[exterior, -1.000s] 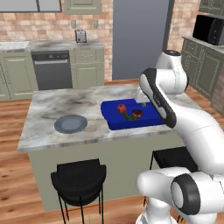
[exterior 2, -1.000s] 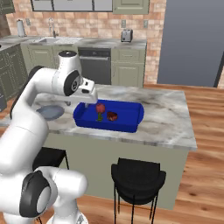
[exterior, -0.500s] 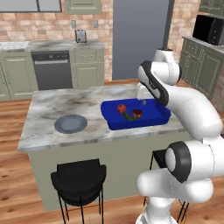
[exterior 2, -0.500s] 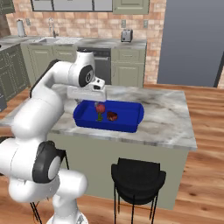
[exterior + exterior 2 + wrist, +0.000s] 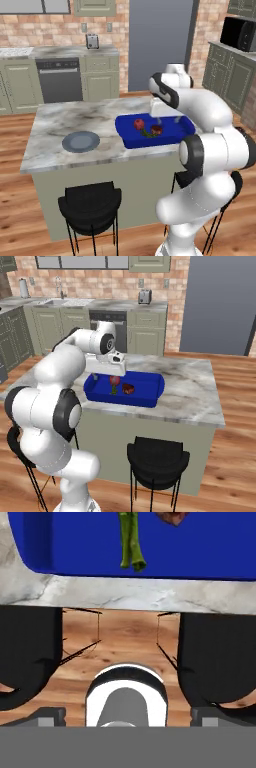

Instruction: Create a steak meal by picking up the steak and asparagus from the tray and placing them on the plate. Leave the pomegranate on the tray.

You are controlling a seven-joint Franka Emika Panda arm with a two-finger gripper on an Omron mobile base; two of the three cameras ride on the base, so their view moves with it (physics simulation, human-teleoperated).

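Nothing's been moved over yet, far as I can see. The plate (image 5: pixel 80 142) sits bare on the left part of the bench (image 5: pixel 60 120), well apart from the tray (image 5: pixel 131 140). Steak (image 5: pixel 156 130), asparagus (image 5: pixel 147 132) and pomegranate (image 5: pixel 138 123) are all in the tray, clustered near its middle. So both transfers are left to do, & the pomegranate just needs leaving where it is.

The gripper (image 5: pixel 103 375) hangs over the tray's near-left part in the right base view, holding nothing, with the two fingers spread wide. From the hand cam the asparagus (image 5: pixel 131 542) lies just ahead on the blue floor, with a bit of the steak (image 5: pixel 172 517) at the top edge beside it. My guess: it's lining up for a first pick, prob. one of those two, can't say which.

Materials: the bench is grey-white veined marble, polished looking. Tray is deep blue, rectangular, raised rim w/ rounded corners, smooth like plastic. Plate is round, flat, grey-blue w/ a lighter centre. Steak is a flattish dark red-brown lump; pomegranate is rounder, brighter red. Asparagus is a thin bundle of green stalks, slim enough that I'd expect a fiddly grip.
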